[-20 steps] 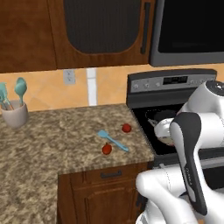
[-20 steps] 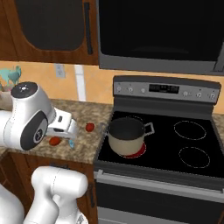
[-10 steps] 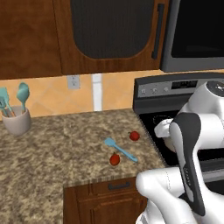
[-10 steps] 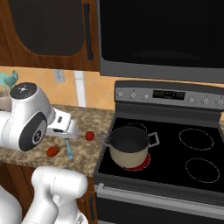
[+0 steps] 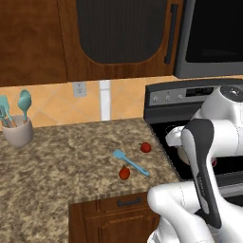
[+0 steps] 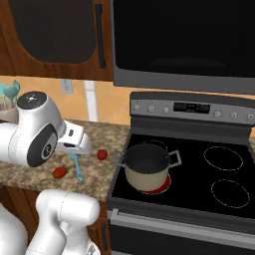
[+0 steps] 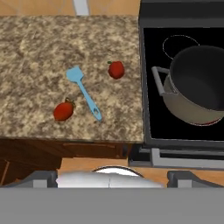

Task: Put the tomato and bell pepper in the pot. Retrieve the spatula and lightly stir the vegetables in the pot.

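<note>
Base travel over the last 1 s shifted both base views; tomato point(image 7: 116, 69), bell pepper point(image 7: 64, 110) and spatula point(image 7: 84, 92) lay untouched beside the empty pot point(image 7: 199, 85). Gripper was open.

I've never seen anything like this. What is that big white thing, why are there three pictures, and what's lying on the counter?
The white shape is a robot arm on a base that can drive, in a computer-drawn kitchen. Two pictures come from cameras on that base, behind the arm to its left and right, so they show one scene from two sides. The third comes from a camera on the arm's hand, looking down at the work.

On the speckled counter lie a round red tomato, an orange-red bell pepper with a dark stem, and between them a light-blue spatula. A cream pot with a dark inside sits on the black stove. A cup of teal spoons stands far off.

The hand's fingers are open, and nothing is held.
</note>
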